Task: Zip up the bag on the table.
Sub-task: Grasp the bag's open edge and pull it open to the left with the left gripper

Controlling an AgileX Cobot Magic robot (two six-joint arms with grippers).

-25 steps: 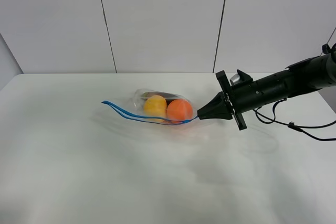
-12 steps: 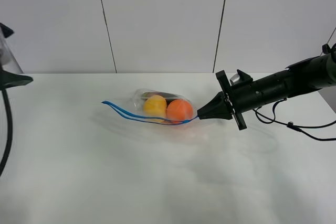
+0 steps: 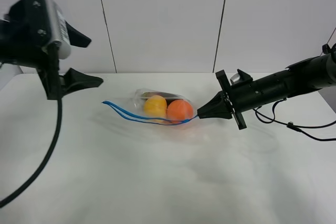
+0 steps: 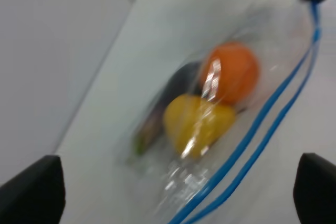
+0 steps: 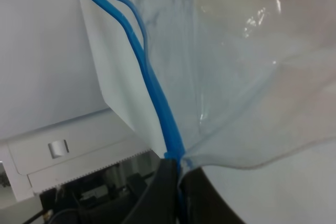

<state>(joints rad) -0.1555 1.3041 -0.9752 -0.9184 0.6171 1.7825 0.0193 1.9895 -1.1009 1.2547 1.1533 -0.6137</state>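
While the right tool (image 3: 200, 115) pinches the bag (image 3: 163, 107) on the white desk (image 3: 157, 182), the left tool (image 3: 96, 61) gapes near pale walls (image 3: 163, 19).

Exterior high: I look down across the whole worktop (image 3: 157, 182).
Left wrist: near the bag (image 4: 205, 119), blurred.
Right wrist: closest, same bag.

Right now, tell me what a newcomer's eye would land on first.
The clear bag at the middle of the table, with its orange fruit, yellow fruit and blue zipper strip. The right gripper is shut on the strip's right end, while the left gripper hangs open above the table's far left.
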